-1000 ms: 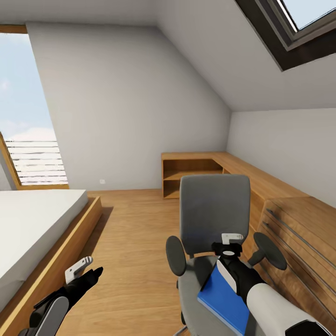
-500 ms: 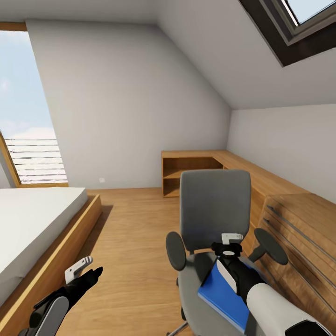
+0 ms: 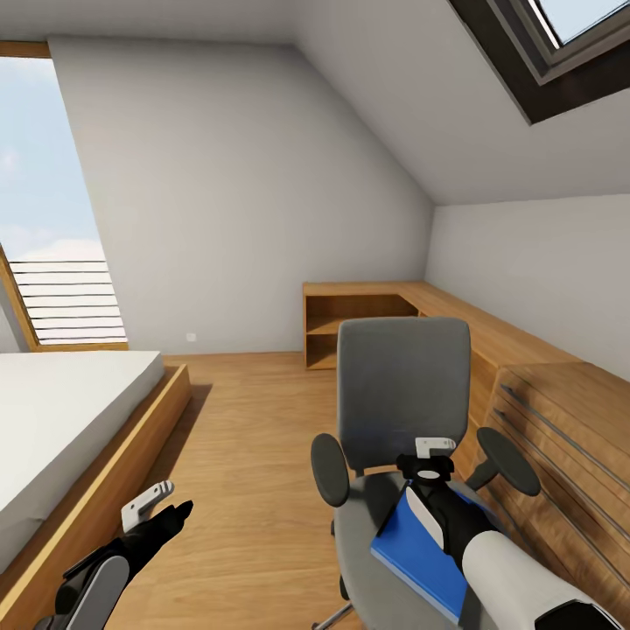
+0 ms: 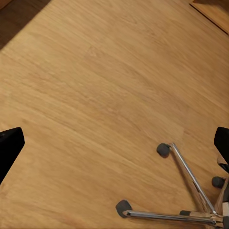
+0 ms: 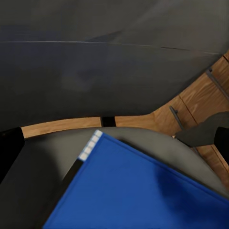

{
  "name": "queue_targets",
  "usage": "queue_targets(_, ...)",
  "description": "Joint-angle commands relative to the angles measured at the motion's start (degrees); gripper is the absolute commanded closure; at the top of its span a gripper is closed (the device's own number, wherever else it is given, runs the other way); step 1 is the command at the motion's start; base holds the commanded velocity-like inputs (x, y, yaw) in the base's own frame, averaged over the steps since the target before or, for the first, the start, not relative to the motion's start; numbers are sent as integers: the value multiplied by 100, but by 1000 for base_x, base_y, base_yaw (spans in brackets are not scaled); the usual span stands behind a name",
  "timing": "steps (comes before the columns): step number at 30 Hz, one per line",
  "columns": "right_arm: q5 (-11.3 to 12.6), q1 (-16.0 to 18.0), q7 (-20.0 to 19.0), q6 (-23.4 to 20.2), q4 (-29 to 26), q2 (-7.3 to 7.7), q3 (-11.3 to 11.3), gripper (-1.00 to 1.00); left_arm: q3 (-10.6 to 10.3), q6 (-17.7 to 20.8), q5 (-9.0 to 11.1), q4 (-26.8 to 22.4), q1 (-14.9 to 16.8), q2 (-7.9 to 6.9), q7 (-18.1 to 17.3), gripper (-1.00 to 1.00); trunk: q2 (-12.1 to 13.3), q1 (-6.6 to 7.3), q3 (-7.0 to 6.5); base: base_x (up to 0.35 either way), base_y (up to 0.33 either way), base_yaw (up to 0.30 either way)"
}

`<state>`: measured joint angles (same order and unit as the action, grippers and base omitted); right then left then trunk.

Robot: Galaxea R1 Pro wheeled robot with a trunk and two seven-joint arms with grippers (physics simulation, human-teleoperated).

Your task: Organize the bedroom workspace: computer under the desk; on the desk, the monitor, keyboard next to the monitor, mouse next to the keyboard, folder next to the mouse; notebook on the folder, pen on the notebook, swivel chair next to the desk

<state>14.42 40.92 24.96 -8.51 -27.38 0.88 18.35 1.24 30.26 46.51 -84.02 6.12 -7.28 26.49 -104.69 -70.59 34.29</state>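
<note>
The grey swivel chair [image 3: 402,385] stands just ahead of me at the right, its back facing me upright. A bright blue folder [image 3: 411,547] lies on its seat. My right gripper [image 3: 430,459] hovers open over the folder's far end; in the right wrist view the folder [image 5: 143,191] lies below the wide-apart fingertips [image 5: 9,145], against the grey seat and backrest. My left gripper [image 3: 162,509] hangs open over bare floor at the lower left, holding nothing. The left wrist view shows the chair's chrome star base [image 4: 191,200] and casters. The desk, computer, monitor, keyboard, mouse, notebook and pen are out of view.
A bed [image 3: 61,420] with a wooden frame fills the left side. A light wooden chest with bar handles [image 3: 560,437] stands close on the chair's right, and a low wooden shelf [image 3: 359,324] runs along the far wall. Wooden floor [image 3: 245,437] lies open between bed and chair.
The whole picture has shifted up a little, so the camera moved. Both grippers and the folder keep their places.
</note>
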Motion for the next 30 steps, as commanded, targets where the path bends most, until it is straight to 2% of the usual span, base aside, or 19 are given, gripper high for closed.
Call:
queue_targets(1,28,4,44,-46,-13,8,47,-100,-1,14,60,-9,4,-1,49,-100,-3,0,7,0,0,0)
queue_targets(11,26,4,44,-45,-13,8,48,-100,-1,15,60,-9,4,-1,49,-100,-3,0,18,0,0,0)
queue_targets(30,26,4,44,-50,-13,8,38,-100,-4,23,73,8,4,-1,41,-100,-3,0,180,0,0,0)
